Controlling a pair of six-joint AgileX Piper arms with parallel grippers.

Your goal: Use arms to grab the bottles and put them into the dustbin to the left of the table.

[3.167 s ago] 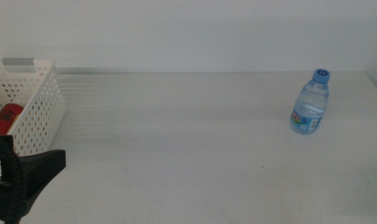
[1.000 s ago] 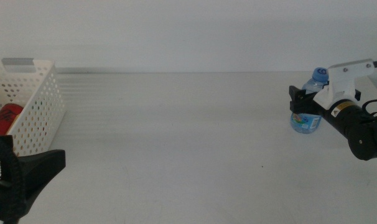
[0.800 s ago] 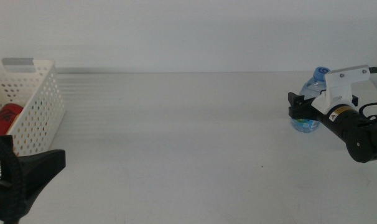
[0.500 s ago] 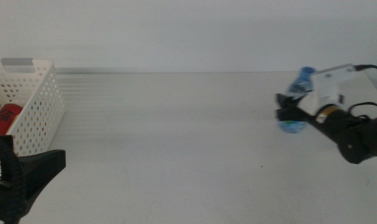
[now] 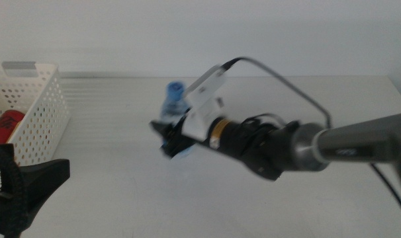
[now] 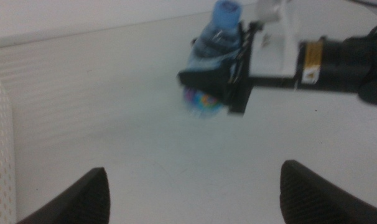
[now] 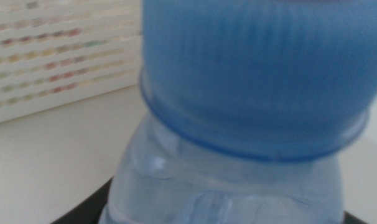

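While the right gripper (image 5: pixel 171 137) clamps the water bottle (image 5: pixel 174 106) by its lower body above the middle of the table (image 5: pixel 121 192), the bottle's long axis stands near upright, tipped slightly, with its blue cap (image 5: pixel 176 87) pointing up. At the table's left edge stands the dustbin (image 5: pixel 38 122), well apart from the bottle, with the red cola can (image 5: pixel 5 125) lying inside it. Near the bottom left corner of the middle view, the left gripper (image 6: pixel 195 186) waits with its jaws spread wide and nothing between them.
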